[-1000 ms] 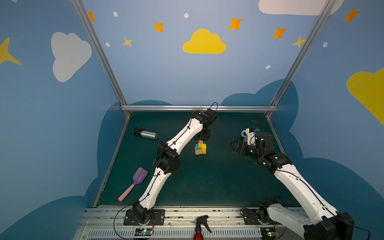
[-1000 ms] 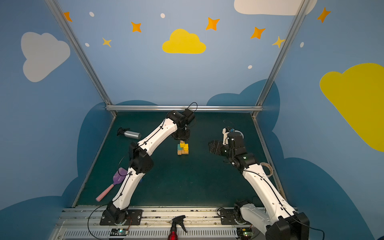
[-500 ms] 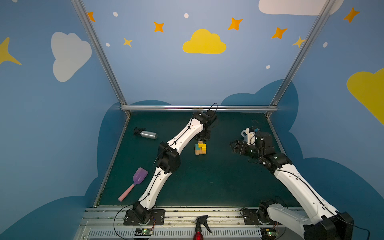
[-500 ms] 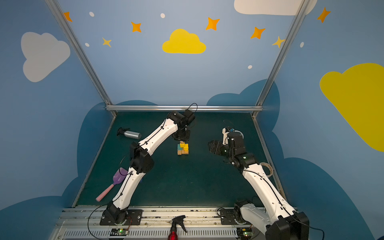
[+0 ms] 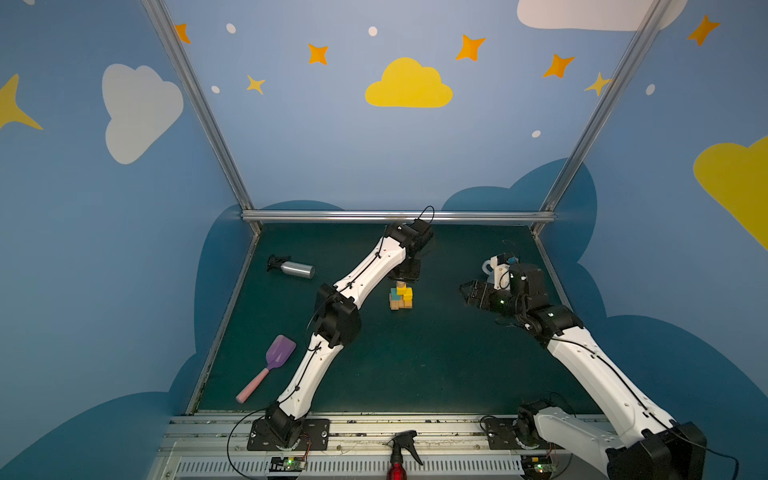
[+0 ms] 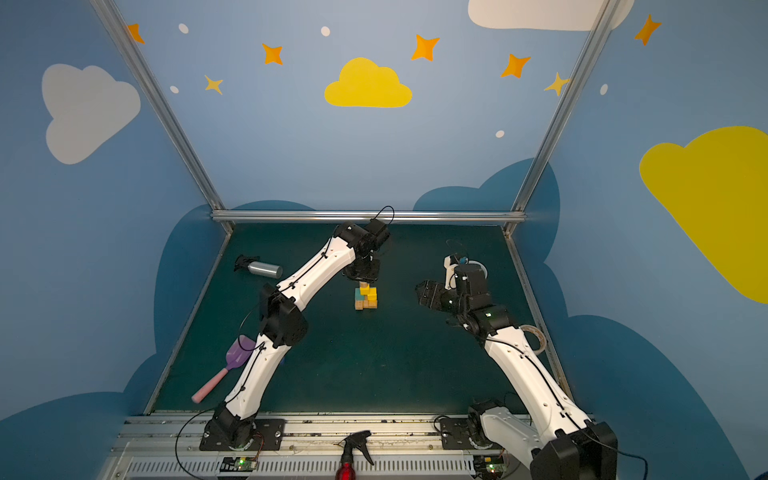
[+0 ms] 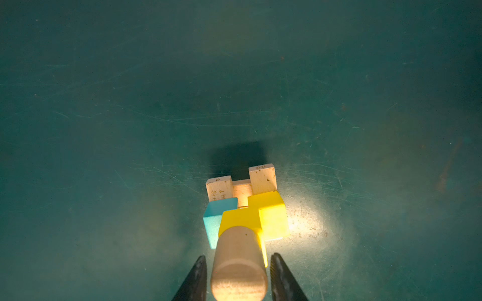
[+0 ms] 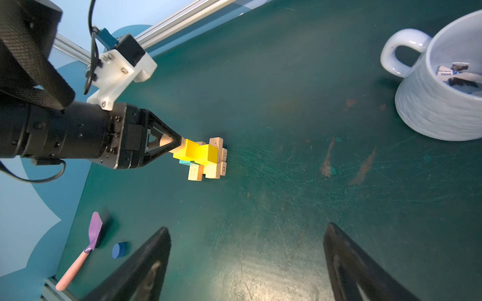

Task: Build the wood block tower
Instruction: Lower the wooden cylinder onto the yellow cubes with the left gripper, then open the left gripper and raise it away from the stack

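– One tower (image 5: 401,297), item 1. Loc.?
– Mid dark-green table mat (image 5: 415,374), seen in both top views. Base: pale tan oblong wood planks (image 7: 262,177), ends sticking out past the cubes; qty can't tell. Two plank ends stamped 51 and 62. On them a teal wood cube (image 7: 216,217) beside a yellow wood cube (image 7: 272,216). A 2nd yellow wood cube (image 7: 240,219) sits one level up. A short tan wood cylinder (image 7: 238,242) stands upright on that, topmost.
– Item 2, left gripper (image 7: 238,256)?
– Directly above tower, pointing down. Black fingers (image 7: 198,276) flank the tan cyl.; jaws parted a little, thin gap each side, not pinching it.
– Item 3, right gripper (image 8: 247,226)?
– Jaws spread wide, nothing btwn. Hangs over bare mat, well apart from tower, on its right in both top views, tips toward it.
– Loose blocks?
– One: short blue wood cylinder (image 8: 119,250), on the mat, off the tower, just beside a purple plastic scoop (image 8: 95,226) w/ pink handle.
– Misc.?
– Pale grey ribbed mug (image 8: 430,104), upright, far-right of mat near right arm. Silver metal spray bottle (image 5: 293,269) w/ black head, on its side, far-left of mat. Red spray bottle (image 5: 399,459) at front rail, btwn the arm bases.
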Tool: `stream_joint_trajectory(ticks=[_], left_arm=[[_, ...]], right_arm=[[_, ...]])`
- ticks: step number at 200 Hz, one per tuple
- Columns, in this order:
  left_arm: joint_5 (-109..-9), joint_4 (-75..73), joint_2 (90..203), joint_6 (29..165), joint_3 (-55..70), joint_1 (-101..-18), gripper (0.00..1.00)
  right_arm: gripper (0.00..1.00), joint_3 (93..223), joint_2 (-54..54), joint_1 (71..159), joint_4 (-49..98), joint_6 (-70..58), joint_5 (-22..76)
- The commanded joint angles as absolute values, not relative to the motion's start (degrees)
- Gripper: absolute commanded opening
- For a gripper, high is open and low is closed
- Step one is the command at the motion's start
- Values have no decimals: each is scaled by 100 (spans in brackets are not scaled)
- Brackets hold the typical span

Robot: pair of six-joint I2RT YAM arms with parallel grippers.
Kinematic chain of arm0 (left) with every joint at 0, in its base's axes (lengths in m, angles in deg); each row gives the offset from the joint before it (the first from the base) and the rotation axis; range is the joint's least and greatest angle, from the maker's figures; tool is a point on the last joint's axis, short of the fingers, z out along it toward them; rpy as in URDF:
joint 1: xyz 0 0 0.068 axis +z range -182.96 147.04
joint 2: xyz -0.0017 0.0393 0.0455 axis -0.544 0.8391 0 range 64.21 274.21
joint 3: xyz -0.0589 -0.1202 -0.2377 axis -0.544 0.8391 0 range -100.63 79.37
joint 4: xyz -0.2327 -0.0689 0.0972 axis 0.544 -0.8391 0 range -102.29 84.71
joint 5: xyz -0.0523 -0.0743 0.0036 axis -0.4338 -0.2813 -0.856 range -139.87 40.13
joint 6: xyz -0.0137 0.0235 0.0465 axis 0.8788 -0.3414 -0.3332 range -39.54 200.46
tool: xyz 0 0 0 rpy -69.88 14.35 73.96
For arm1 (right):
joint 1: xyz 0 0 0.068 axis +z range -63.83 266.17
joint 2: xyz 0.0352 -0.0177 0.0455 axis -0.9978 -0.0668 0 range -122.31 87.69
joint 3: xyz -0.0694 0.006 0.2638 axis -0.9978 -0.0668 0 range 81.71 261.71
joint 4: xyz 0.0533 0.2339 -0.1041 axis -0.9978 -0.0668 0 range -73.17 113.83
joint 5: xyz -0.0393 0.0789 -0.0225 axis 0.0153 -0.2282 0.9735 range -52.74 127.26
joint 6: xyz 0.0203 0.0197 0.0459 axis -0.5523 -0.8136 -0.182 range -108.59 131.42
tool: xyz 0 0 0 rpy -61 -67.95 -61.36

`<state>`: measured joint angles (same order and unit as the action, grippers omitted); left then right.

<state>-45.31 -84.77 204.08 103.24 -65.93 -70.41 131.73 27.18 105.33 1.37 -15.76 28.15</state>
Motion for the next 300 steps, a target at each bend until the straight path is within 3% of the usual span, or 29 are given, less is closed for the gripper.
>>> stream_joint_trajectory(ticks=[1, 149, 202, 255, 300], left_arm=[[-4547, -8526, 20519, 10325, -6691, -7013, 41], [-4564, -8499, 20508, 10374, -6701, -7013, 42], [-4563, -8437, 20418, 10422, -6705, -6985, 63], [-4460, -8454, 20133, 10427, -6722, -6983, 71], [-4174, -8533, 19633, 10423, -6724, -6987, 72]], right_arm=[[90, 13128, 2696, 10499, 229, -1603, 2776], [90, 13130, 2660, 10471, 223, -1601, 2732], [90, 13131, 2657, 10463, 229, -1601, 2710], [90, 13152, 2722, 10456, 160, -1584, 2750], [90, 13147, 2803, 10454, 111, -1586, 2774]])
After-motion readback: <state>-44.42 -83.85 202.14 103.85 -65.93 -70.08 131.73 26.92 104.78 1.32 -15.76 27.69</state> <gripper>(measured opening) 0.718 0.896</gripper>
